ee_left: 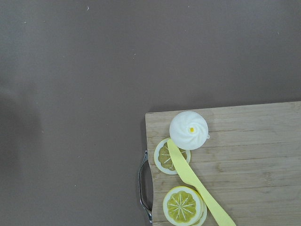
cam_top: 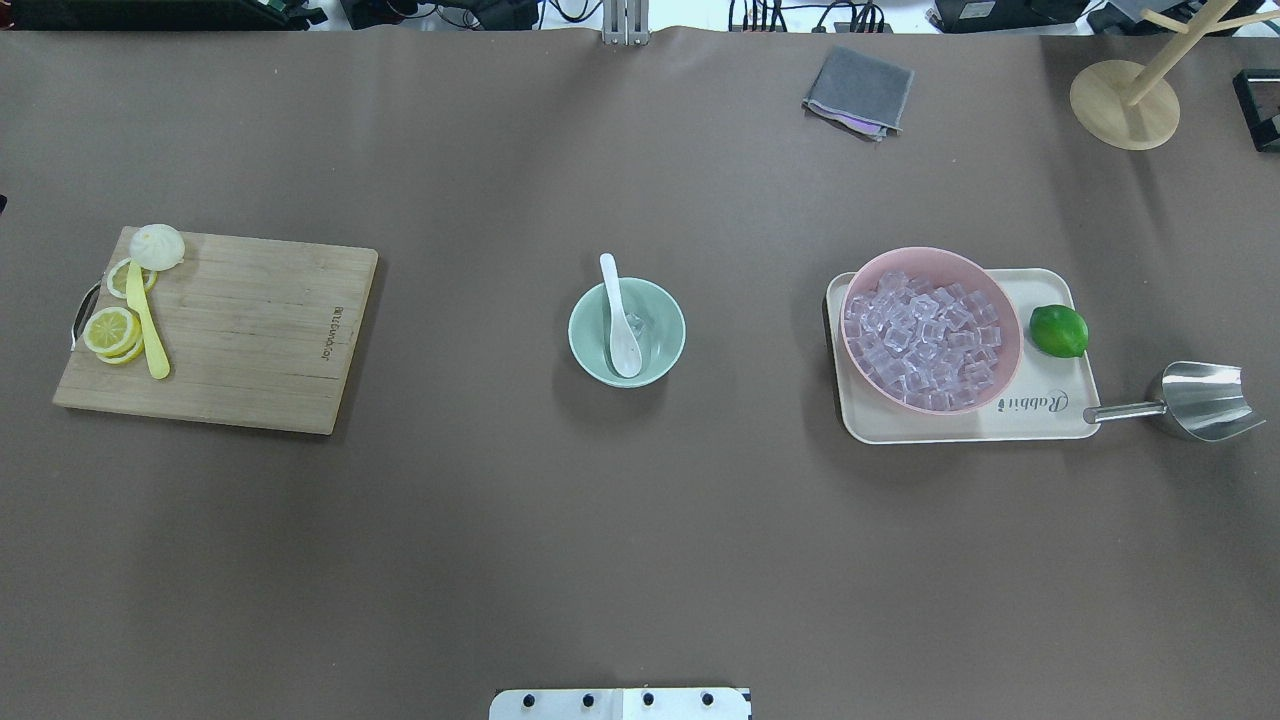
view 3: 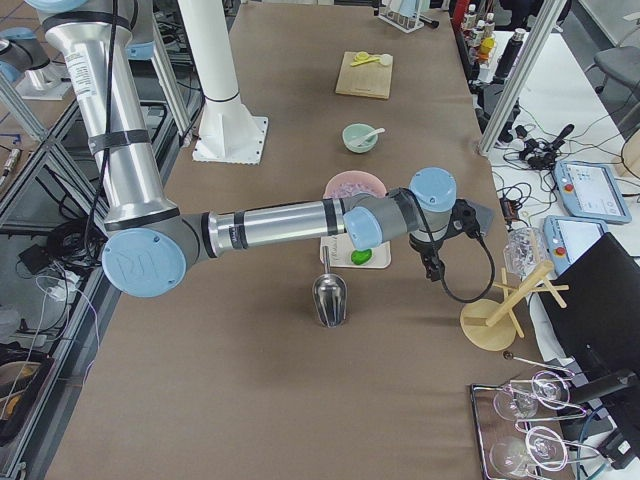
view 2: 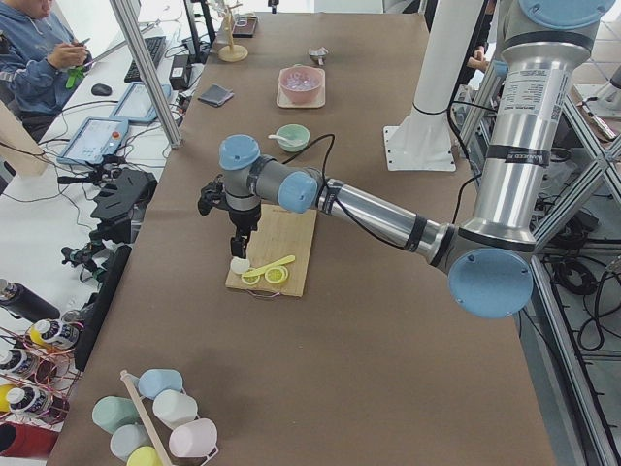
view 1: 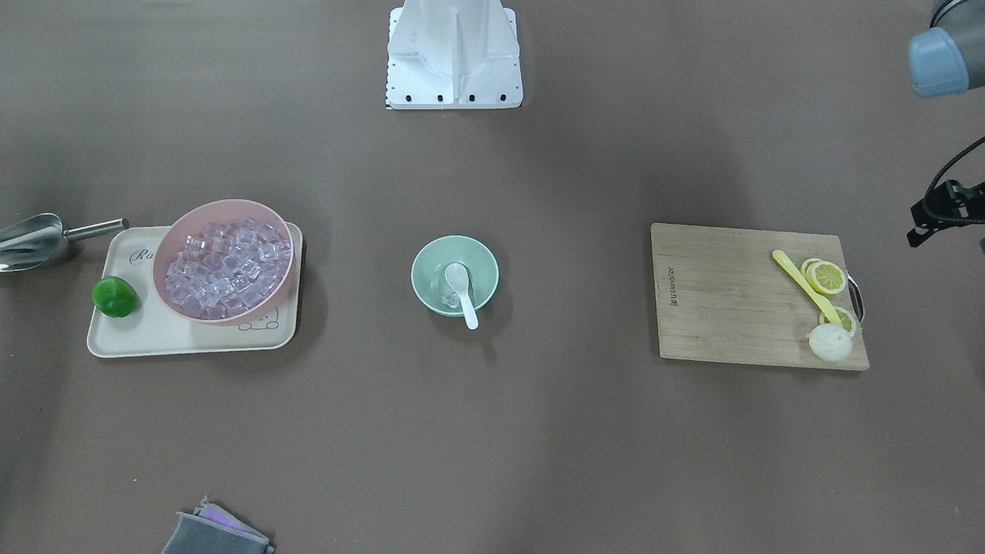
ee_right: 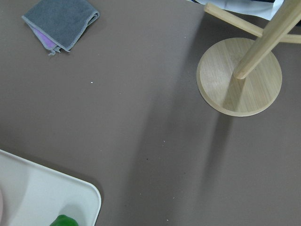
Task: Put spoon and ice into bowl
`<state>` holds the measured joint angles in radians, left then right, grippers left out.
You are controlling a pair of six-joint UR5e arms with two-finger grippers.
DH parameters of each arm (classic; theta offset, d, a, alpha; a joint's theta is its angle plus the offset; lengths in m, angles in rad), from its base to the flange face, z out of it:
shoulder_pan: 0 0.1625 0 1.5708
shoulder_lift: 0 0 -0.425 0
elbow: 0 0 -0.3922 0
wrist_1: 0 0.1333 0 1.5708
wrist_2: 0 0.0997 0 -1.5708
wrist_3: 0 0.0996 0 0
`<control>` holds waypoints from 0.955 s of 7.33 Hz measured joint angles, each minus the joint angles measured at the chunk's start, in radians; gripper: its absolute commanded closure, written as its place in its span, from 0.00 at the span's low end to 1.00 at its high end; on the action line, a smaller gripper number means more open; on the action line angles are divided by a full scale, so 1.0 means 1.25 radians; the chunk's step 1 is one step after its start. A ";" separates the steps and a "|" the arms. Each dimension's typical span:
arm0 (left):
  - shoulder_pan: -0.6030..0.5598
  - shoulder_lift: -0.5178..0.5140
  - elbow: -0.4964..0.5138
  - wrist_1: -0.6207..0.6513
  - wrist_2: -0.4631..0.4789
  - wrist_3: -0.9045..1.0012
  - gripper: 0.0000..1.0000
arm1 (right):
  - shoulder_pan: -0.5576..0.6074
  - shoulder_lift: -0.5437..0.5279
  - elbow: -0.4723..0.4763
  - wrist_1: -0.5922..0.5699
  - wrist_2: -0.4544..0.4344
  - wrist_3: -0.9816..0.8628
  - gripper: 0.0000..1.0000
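The mint-green bowl (cam_top: 668,312) stands at the table's middle, also in the front view (view 1: 431,258). The white spoon (cam_top: 618,322) lies in it, scoop down inside, handle over the far rim; it also shows in the front view (view 1: 464,292). A clear ice cube (cam_top: 641,326) lies in the bowl beside the scoop. More ice cubes (cam_top: 925,340) fill the pink bowl (cam_top: 930,253). My left gripper (view 2: 239,248) hangs over the cutting board's outer end; I cannot tell if it is open. My right gripper (view 3: 433,268) hangs beyond the tray's outer end; I cannot tell its state.
The pink bowl and a lime (cam_top: 1058,330) sit on a cream tray (cam_top: 1040,422), a metal scoop (cam_top: 1200,400) beside it. The cutting board (cam_top: 250,330) holds lemon slices, a white bun (ee_left: 189,130) and a yellow utensil (cam_top: 150,335). A grey cloth (cam_top: 858,92) and wooden stand (cam_top: 1125,105) lie far right.
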<state>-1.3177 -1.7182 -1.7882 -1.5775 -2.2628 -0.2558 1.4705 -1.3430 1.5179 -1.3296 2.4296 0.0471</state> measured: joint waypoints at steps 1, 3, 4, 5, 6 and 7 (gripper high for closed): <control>-0.001 0.002 -0.002 -0.002 0.000 0.000 0.02 | 0.002 -0.010 -0.001 -0.001 -0.001 -0.004 0.00; -0.003 0.003 -0.002 -0.003 0.000 0.001 0.02 | 0.007 -0.023 -0.005 0.000 -0.004 -0.008 0.00; -0.003 0.006 0.000 -0.003 0.000 0.003 0.02 | 0.007 -0.023 -0.006 0.000 -0.008 -0.008 0.00; -0.004 0.011 0.001 -0.007 0.000 0.005 0.02 | 0.008 -0.023 -0.006 0.000 -0.010 -0.007 0.00; -0.005 0.014 0.000 -0.015 0.000 0.005 0.02 | 0.009 -0.023 -0.006 0.000 -0.010 -0.007 0.00; -0.006 0.016 -0.002 -0.024 0.000 0.003 0.02 | 0.010 -0.025 -0.006 0.001 -0.011 -0.007 0.00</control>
<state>-1.3248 -1.6977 -1.7911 -1.6078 -2.2633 -0.2525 1.4827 -1.3748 1.5103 -1.3286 2.4162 0.0383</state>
